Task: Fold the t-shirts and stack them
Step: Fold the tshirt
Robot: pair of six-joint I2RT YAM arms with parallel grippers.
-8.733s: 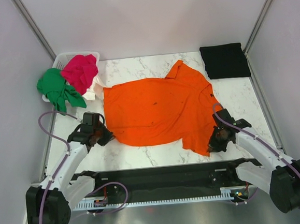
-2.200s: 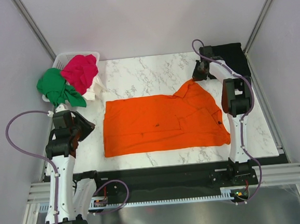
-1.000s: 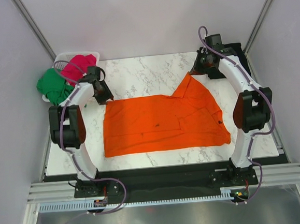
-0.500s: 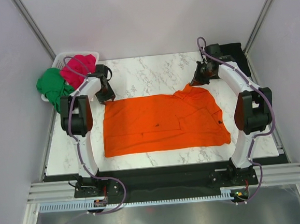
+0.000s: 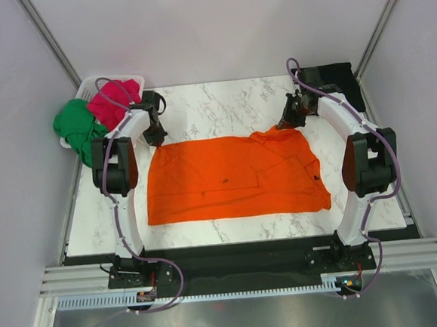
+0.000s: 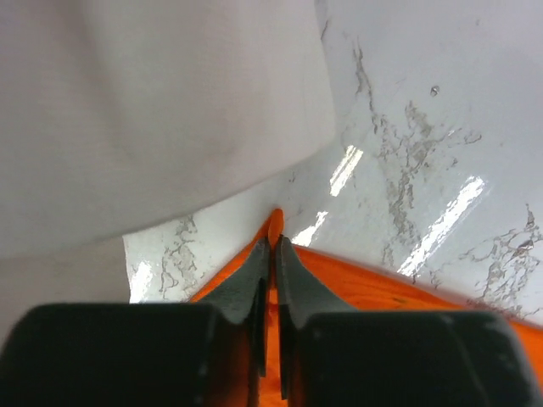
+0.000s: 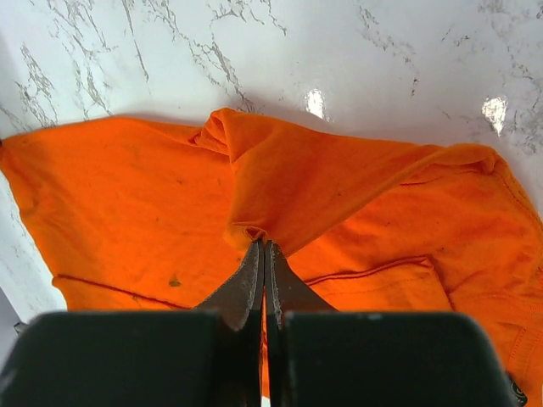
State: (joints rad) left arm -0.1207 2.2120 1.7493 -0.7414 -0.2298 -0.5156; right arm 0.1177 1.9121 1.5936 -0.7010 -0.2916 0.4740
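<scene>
T-shirt (image 5: 235,177) sits pinched by left end effector (image 6: 271,242), right end effector (image 7: 262,246).

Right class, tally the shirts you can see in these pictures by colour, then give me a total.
Orange shirt: 1
Green shirt: 1
Magenta-red shirt: 1
Black shirt: 1
White shirt: 1
Total: 5

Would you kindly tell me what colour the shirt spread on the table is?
Bright orange; the shirt shows best in the top view.
</scene>
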